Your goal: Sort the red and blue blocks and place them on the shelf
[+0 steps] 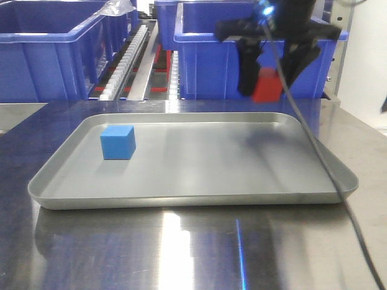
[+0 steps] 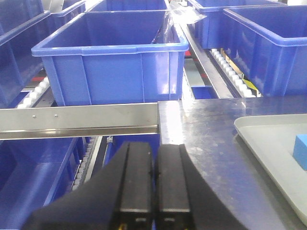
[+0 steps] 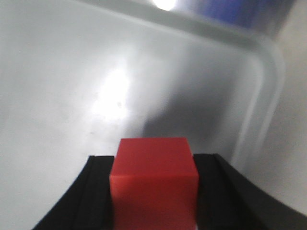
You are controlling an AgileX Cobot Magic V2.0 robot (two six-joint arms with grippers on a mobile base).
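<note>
My right gripper hangs above the back right of the grey tray, shut on the red block. The right wrist view shows that red block squeezed between both black fingers, with the tray floor below. The blue block rests on the tray's left part; its corner shows as the blue block in the left wrist view. My left gripper is shut on nothing, off the table's left edge near a shelf rail.
Large blue bins stand on the roller shelf behind the steel table; another blue bin sits beyond the rail. A grey cable trails from the right arm over the tray's right rim.
</note>
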